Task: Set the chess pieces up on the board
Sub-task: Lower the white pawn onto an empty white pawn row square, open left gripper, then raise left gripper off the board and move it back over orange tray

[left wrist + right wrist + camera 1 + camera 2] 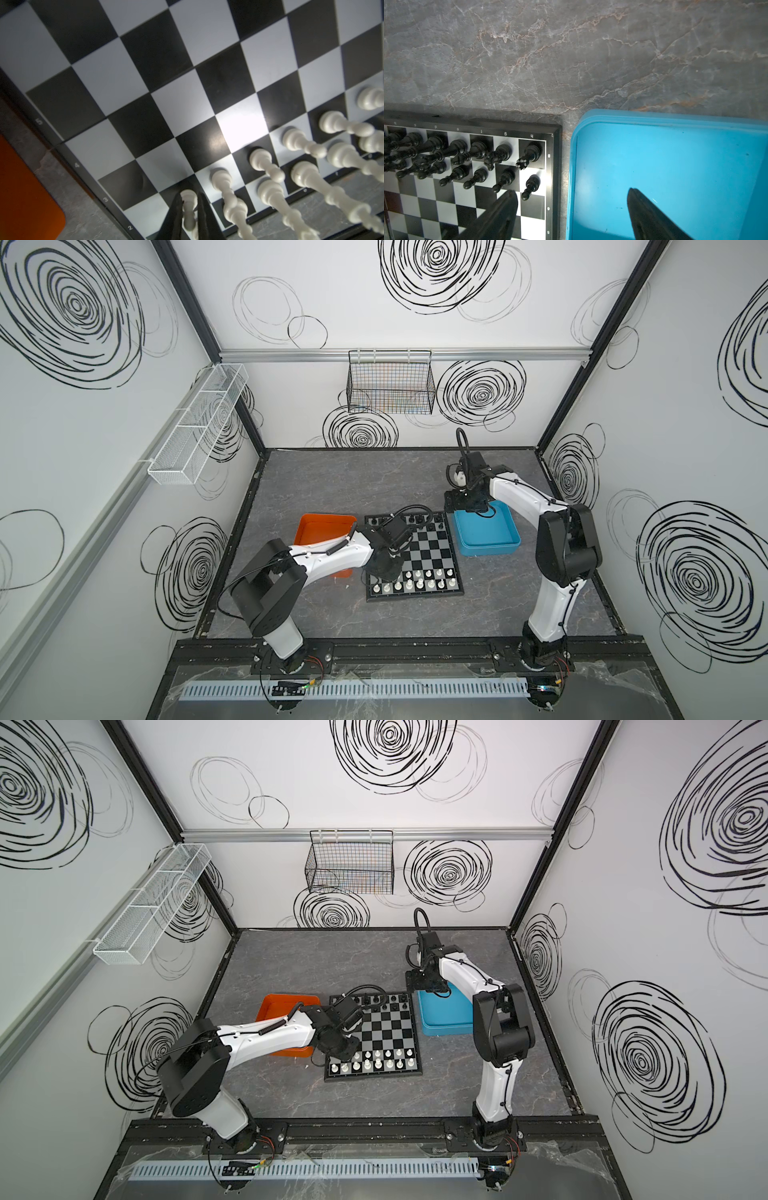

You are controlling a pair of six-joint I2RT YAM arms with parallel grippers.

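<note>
The board point(432, 547) point(386, 1027) lies mid-table. White chess pieces point(419, 583) point(378, 1063) fill its two near rows except the left-end square of the second, and black chess pieces point(419, 520) point(477, 153) its two far rows. At the near-left corner of the board, my left gripper point(380, 574) point(189, 199) points down. Its jaws sit tight on either side of a white pawn point(188, 204) that stands on a square point(145, 62). My right gripper point(482, 510) point(571, 191) hangs open with nothing in it. One finger point(506, 207) is over the far-right corner of the board, the other over the blue tray point(675, 166).
An orange tray point(320, 526) point(20, 197) sits against the board's left side, partly under my left arm. The blue tray point(498, 539) point(440, 1023) lies to the board's right. A black wire basket point(390, 381) and a white one point(199, 423) hang on the walls.
</note>
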